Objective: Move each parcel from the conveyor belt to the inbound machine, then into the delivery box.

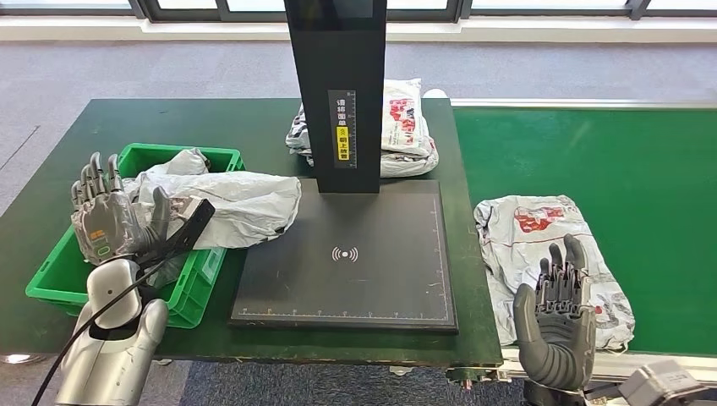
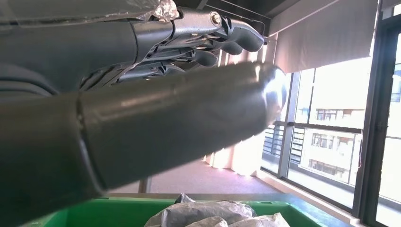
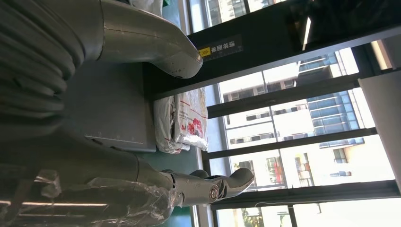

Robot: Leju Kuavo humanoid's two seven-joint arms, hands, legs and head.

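Head view — parcel (image 1: 550, 254) under right fingers (image 1: 568, 275).

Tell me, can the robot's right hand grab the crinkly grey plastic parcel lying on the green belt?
Probably yes. The right hand is open just above the near end of the crinkly grey plastic parcel, and nothing lies between them.

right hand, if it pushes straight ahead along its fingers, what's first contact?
Probably nothing near. The right hand is open, fingers pointing away from the robot and upward, over the grey parcel on the green conveyor belt. How high it sits above the parcel is unclear, but it should pass over.
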